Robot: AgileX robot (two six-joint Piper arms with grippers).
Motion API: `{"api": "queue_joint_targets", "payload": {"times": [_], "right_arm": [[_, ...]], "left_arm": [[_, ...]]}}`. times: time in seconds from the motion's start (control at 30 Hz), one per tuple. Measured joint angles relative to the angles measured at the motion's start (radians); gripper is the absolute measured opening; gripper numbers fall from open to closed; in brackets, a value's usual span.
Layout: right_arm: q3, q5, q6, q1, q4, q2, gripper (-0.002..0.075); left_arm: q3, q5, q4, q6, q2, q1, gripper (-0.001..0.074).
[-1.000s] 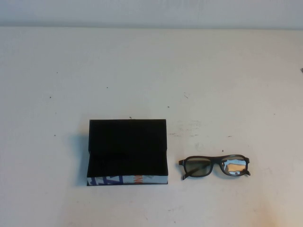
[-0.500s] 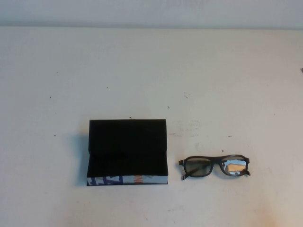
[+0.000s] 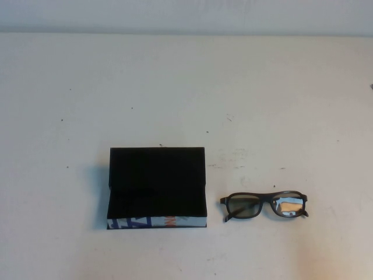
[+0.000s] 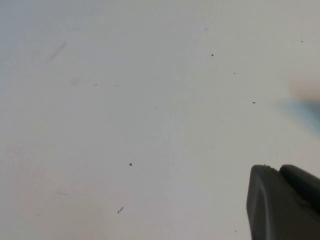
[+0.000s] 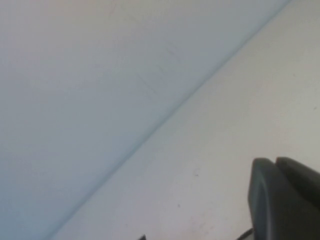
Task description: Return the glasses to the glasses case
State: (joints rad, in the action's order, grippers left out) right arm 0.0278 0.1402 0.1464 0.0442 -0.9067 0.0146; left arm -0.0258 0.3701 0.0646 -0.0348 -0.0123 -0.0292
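Nothing of the task is done yet: this is the opening step, before any reach. The case sits on the surface with its lid up and its black inside showing, empty. The glasses lie on the surface just to the case's right, apart from it, lenses up and the frame's long side running left to right.

Neither arm shows in the high view. The right end effector appears only in its own wrist view, fingers pressed together and holding nothing, looking out over bare surface. The left end effector shows as a dark tip in its wrist view, above bare surface; it is closed on nothing.

The glasses lie on the right, so the right arm looks the likelier one. It would need to spread its fingers, come down over the frame, probably at the bridge, and close gently before carrying the glasses left into the case.
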Motion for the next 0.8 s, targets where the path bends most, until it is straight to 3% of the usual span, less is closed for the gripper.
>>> {"api": "queue_joint_targets", "payload": {"times": [0.17, 0.33, 0.63, 0.8], "right_arm": [[0.0, -0.038, 0.0, 0.0, -0.125, 0.0, -0.0013], [-0.052, 0.148, 0.0, 0.0, -0.115, -0.019, -0.0013], [-0.425, 0.691, 0.046, 0.0, 0.2, -0.451, -0.0013], [-0.575, 0.829, 0.126, 0.0, 0.334, -0.66, -0.0013]], "left_arm": [[0.0, 0.0, 0.0, 0.0, 0.0, 0.0, -0.0001], [0.0, 0.0, 0.0, 0.0, 0.0, 0.0, -0.0001], [0.0, 0.0, 0.0, 0.0, 0.0, 0.0, -0.0001], [0.0, 0.0, 0.0, 0.0, 0.0, 0.0, -0.0001]]}}
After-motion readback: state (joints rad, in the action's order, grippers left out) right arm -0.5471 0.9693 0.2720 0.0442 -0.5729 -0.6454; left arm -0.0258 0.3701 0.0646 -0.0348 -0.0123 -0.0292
